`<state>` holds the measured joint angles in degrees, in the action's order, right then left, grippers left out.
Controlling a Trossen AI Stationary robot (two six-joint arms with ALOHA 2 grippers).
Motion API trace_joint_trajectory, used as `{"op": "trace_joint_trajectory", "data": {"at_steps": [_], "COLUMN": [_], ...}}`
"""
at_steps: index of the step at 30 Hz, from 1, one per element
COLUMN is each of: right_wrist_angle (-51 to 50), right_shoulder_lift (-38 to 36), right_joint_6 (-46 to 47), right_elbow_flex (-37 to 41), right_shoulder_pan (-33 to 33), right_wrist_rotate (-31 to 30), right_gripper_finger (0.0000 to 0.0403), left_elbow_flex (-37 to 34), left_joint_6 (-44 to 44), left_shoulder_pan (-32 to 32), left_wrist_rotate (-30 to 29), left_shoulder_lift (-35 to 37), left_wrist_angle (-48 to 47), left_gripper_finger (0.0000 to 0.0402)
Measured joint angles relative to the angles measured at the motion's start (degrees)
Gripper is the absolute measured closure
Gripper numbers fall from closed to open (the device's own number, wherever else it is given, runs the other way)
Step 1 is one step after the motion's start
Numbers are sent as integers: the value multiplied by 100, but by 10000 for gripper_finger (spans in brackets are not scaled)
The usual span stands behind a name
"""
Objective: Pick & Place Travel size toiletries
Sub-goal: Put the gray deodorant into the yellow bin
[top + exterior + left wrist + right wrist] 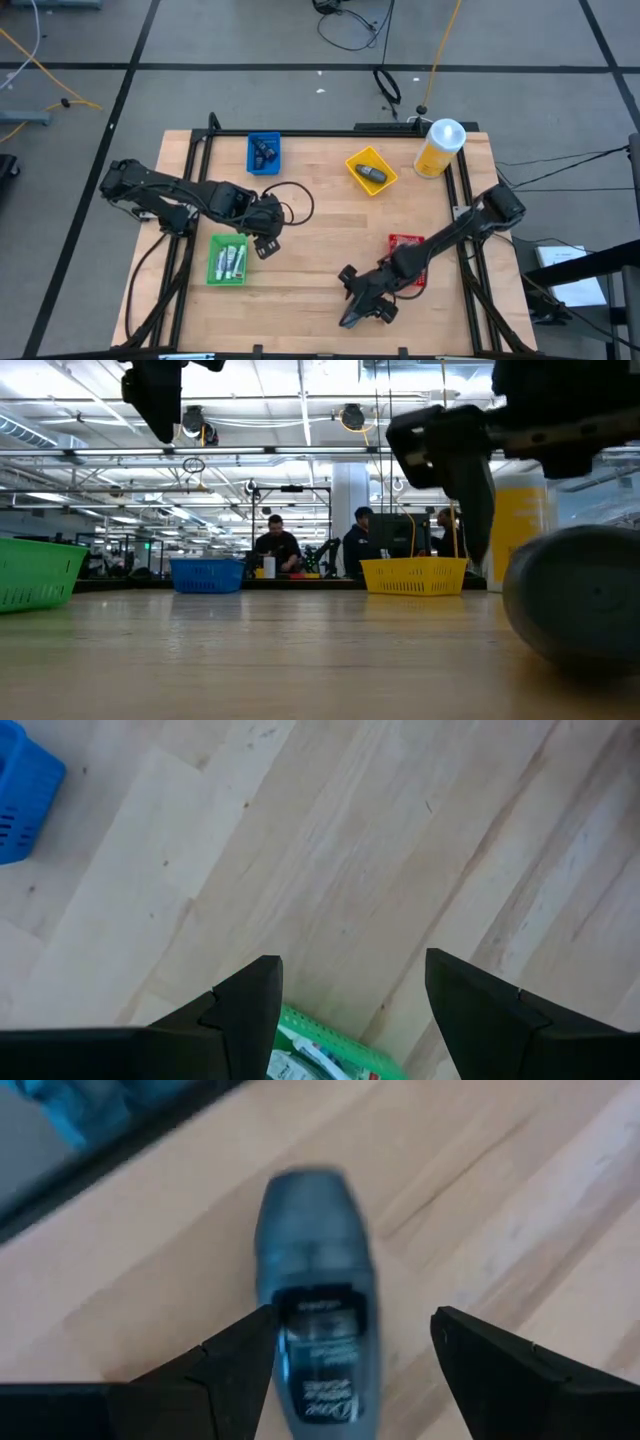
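Table (320, 250), high view, left to right.

Left gripper (268, 243): positioned at 9 o'clock from table centre, just above the upper right corner of the green tray (212, 272). Fingers (250, 1005) spread apart, nothing between them; bare wood shows in the gap.

Green tray: at 8 o'clock. Contains white tubes (232, 262) lying side by side.

Blue tray (264, 166): at 11 o'clock. Contains dark-blue tubes (264, 153).

Yellow tray (358, 161): at 1 o'clock. Contains one dark-grey piece (373, 175).

Right gripper (356, 318): at 5 o'clock, near the table's front edge. Fingers (235, 1360) spread wide on either side of a grey stick (318, 1280) that lies flat on the wood. Contact between fingers and stick cannot be told; no grasp is visible.

Red tray (403, 243): at 4 o'clock, partly covered by the right arm. Contents cannot be told.

Yellow bottle (440, 148): upright at 2 o'clock, at the table's far right corner.
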<state>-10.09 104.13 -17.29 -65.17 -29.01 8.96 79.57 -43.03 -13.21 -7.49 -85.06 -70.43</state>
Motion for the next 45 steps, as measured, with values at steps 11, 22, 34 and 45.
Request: {"op": "trace_joint_trajectory", "data": {"at_steps": [11, 22, 34, 45], "right_wrist_angle": [-9, 572, 593, 721], "right_shoulder_lift": [103, 103, 103, 103], "right_joint_6": [167, 298, 631, 946], "right_elbow_flex": [111, 465, 651, 651], "right_shoulder_pan": [-101, -60, -37, -35], "right_wrist_rotate": [-140, -170, -147, -167], "right_gripper_finger": [142, 144, 221, 231], "left_elbow_flex": [0, 0, 0, 0], "left_joint_6": [55, 53, 55, 70], "left_shoulder_pan": [-2, 0, 0, 0], "left_wrist_rotate": [-7, -51, -63, -63], "left_shoulder_lift": [0, 0, 0, 0], "left_wrist_angle": [15, 16, 16, 15], "left_gripper_finger": [160, 160, 160, 160]}}
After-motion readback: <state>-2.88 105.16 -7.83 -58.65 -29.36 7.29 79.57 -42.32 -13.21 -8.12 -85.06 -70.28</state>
